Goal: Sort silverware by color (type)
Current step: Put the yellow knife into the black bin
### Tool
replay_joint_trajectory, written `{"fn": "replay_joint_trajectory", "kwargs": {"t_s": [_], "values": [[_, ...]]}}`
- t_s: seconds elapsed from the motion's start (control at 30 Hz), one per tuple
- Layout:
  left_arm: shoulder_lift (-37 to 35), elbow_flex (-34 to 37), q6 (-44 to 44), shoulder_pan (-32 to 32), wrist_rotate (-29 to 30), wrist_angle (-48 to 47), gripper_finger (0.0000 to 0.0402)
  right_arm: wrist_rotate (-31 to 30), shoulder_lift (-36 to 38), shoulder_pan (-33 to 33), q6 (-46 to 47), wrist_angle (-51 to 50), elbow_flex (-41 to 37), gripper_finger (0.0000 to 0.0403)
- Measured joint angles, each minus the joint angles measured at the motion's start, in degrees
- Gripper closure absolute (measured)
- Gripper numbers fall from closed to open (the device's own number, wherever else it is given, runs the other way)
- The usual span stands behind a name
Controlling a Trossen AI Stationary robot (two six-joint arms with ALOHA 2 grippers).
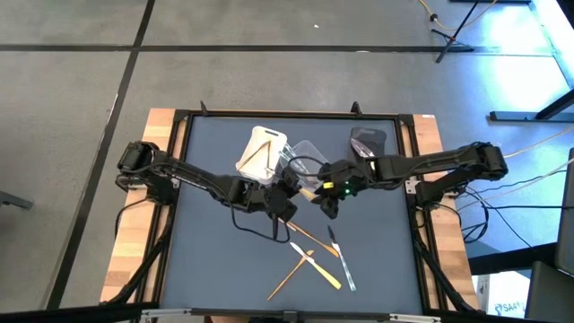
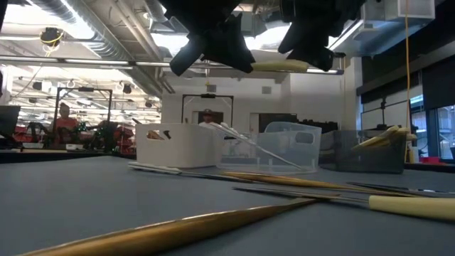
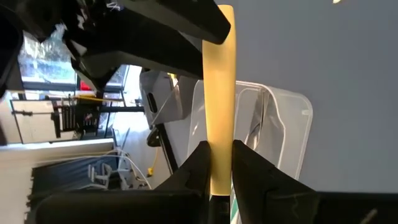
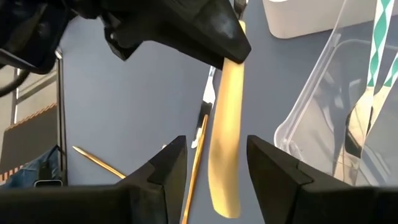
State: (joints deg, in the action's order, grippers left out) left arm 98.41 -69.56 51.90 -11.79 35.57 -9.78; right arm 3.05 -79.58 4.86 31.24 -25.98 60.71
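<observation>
Left fingers [image 3: 217,168] on yellow utensil [image 3: 219,93]; partly readable writing on a white box.

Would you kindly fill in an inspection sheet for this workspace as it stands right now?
Surface: dark grey table, wood-edged.
Job's things: yellow utensil held in the air; loose silverware lying crossed near the front edge.
Clutter: white tub, clear tub, dark grey tub at the back.
Grippers: left gripper shut on the yellow utensil; right gripper open around its other end.
Cables: black cable looping under the left arm.
Surroundings: people at distant benches.
</observation>
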Motion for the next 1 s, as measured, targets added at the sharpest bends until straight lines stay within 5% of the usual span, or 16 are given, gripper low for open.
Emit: {"fn": "replay_joint_trajectory", "kwargs": {"t_s": [0.77, 1.0], "values": [[0.04, 0.0, 1.29, -0.04, 2.93, 0.41, 0.0361, 2.54, -0.25, -0.04, -0.2, -0.59, 0.0, 0.0249], [0.06, 0.02, 1.29, -0.04, 2.93, 0.48, 0.0361, 2.0, -0.25, -0.02, -0.21, -0.87, 0.0, 0.0294]]}}
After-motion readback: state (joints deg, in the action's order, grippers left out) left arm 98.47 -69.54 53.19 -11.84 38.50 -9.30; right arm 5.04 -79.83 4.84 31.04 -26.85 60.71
